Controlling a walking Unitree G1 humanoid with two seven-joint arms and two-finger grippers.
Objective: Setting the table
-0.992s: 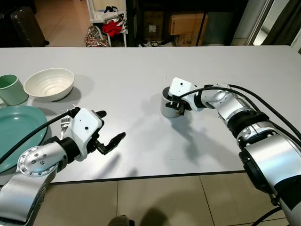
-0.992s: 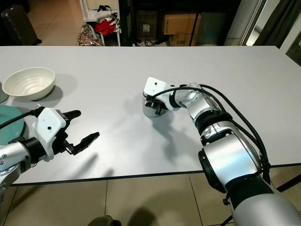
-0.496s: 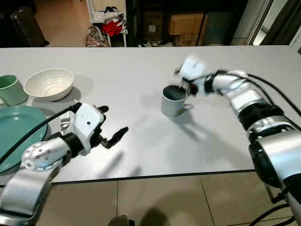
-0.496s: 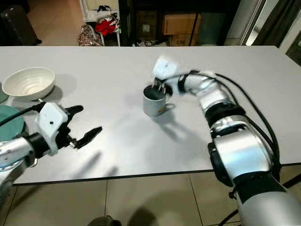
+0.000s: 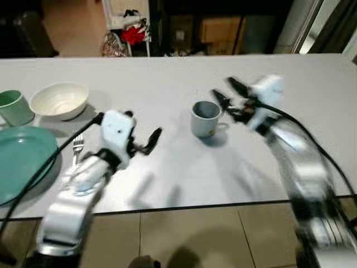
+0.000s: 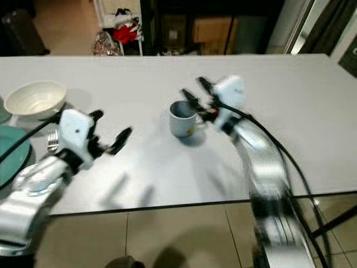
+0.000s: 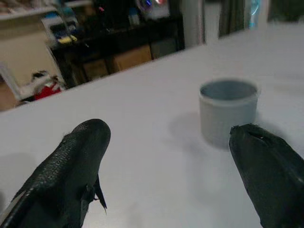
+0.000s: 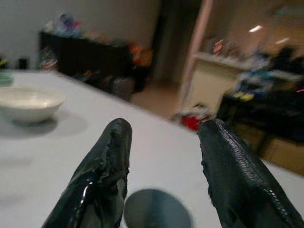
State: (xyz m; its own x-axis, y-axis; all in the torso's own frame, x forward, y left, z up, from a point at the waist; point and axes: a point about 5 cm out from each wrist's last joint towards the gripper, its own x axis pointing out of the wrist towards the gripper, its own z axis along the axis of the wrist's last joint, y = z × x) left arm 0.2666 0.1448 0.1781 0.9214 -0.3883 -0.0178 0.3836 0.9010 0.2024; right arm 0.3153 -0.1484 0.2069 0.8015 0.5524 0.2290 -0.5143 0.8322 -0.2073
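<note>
Grey mug [image 5: 204, 118] on a pale grey table [image 5: 167, 167]; cream-white ribbed bowl [image 5: 59, 100], mint green cup [image 5: 13, 107] and teal green plate [image 5: 19, 162] along its left edge; silver fork [image 5: 76, 148]; both grippers' fingers [image 7: 71, 166] black, housings white

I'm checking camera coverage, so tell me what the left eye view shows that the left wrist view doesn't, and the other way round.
Left eye view alone: the white bowl, the green cup, the green plate, a fork beside the plate, and the right gripper, open just beyond the mug.

Left wrist view alone: a close look along the left gripper's fingers, spread apart.

Both: the grey mug standing upright on the white table, and the left gripper.
</note>
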